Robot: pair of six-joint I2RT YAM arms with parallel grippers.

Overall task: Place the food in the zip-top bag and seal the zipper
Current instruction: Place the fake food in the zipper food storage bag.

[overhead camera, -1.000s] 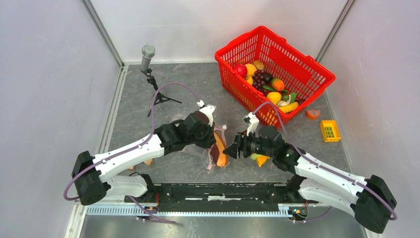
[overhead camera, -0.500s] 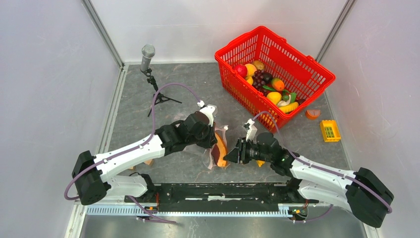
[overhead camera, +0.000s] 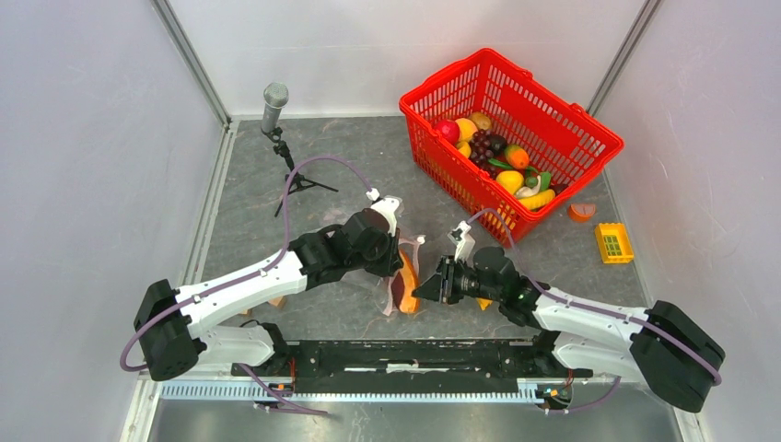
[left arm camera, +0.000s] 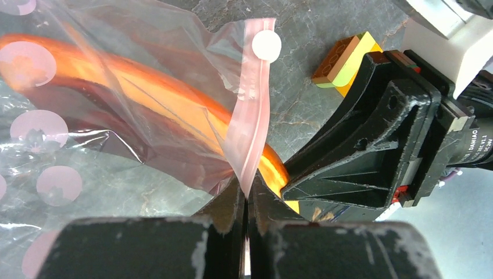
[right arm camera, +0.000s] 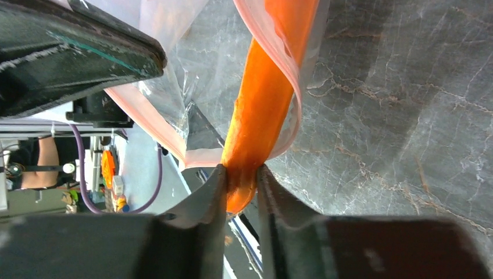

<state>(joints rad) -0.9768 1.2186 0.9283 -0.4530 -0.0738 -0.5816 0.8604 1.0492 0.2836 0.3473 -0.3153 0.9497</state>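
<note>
The loading step is in hand: a long orange piece (right arm camera: 268,87) of food is being fed through the mouth of the bag (left arm camera: 87,145), which lies on the grey table (overhead camera: 359,147) between the two arms, at their grippers. The bag's pink zipper strip (left arm camera: 256,110) is pinched flat between the closed fingers of the left gripper (left arm camera: 245,200), so that the mouth is held lifted and open towards the other arm. The tail end of the orange piece is clamped by the right gripper (right arm camera: 241,183), whose jaws are pressed onto it from both sides. Most of the piece is seen inside the clear dotted plastic, with the pink rim looped around it — only the gripped end is left outside. The rest of the food (overhead camera: 497,157) is heaped in the red basket (overhead camera: 576,138) at the far right, well apart from the bag. Next, it is judged, the piece needs to be pushed a little deeper and released, and the right fingers need to be drawn back without the rim being dragged along — a firm left hold on the strip is called for meanwhile. The zipper is not yet closed, and much food is left to be fetched before sealing can be attempted.
</note>
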